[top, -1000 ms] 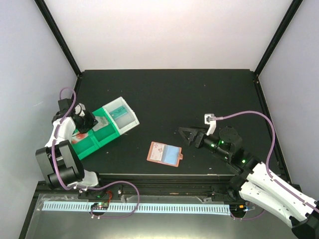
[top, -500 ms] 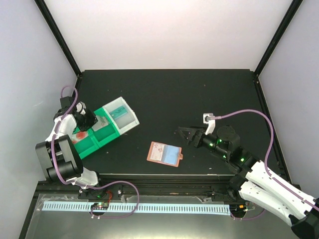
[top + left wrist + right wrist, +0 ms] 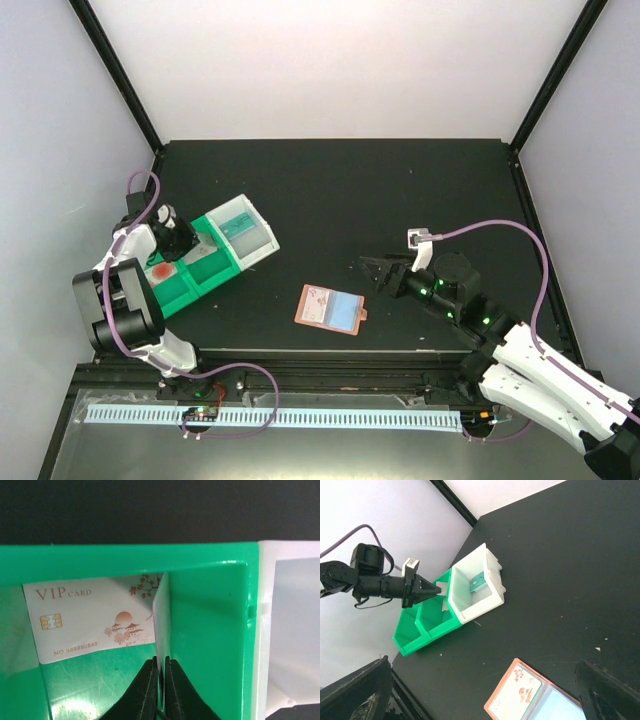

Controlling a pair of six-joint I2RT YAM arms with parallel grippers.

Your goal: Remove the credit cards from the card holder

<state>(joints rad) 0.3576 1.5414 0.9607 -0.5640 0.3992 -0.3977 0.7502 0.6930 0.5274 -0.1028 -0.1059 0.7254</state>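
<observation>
Nearest me the card holder lies open with what look like 2 cards inside, the right gripper gaping empty near it, and farther off the left gripper pinches a pale card upright in the green tray, so dropping it seems next.

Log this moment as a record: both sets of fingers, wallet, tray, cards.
left fingers: shut on a pale thin plastic card, held on edge inside the green plastic tray
beside it in tray: white VIP card with gold chip
white end compartment: small teal card
salmon-brown bifold card holder: open, holding pale red-marked card and grey-blue card
right fingers: open, empty, right of holder, apart
</observation>
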